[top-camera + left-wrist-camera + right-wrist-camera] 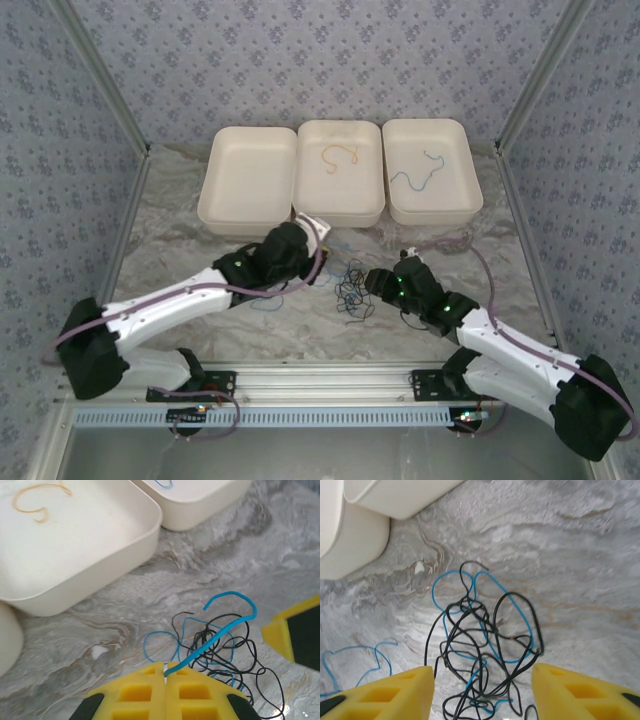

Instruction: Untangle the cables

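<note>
The left gripper is pinching one blue cable with its jaws fully together. The strand is leaving the pinch point and running up and away to that camera's right. There it is arching over before dropping back towards the tangle of black and blue cables on the marbled table.

The knot is sitting between the two arms, just in front of both. The right gripper is hanging over it with its yellow fingers spread wide, one on either side of the heap. They are gripping nothing, and they are not touching the table.

So the held strand's long axis is pointing from the left gripper straight at the knot and at the right gripper beyond it. To my eye, it is already free of the knot, its loose end in the air, while the right jaws are closing over the rest.

The right gripper is nearer to the knot, but the left already has the strand. (The orange cable is lying well apart, in the middle tray.)
</note>
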